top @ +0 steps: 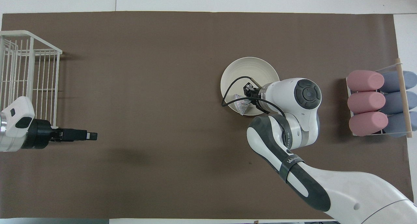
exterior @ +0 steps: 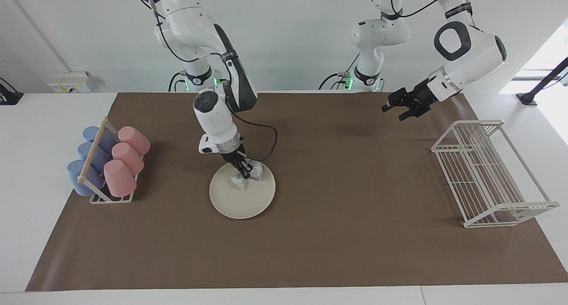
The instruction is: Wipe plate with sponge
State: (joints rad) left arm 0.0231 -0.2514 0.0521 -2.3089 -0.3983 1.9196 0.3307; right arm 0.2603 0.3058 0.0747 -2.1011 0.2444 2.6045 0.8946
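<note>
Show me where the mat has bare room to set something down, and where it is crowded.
Bare: the wide stretch of brown mat between the plate and the wire rack, and the strip along the edge farthest from the robots. Crowded: the cup rack, and the plate, where the right hand presses the sponge.

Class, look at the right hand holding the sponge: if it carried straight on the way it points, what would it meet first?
Probably the plate: the right hand points down at it, sponge on or just above it.
</note>
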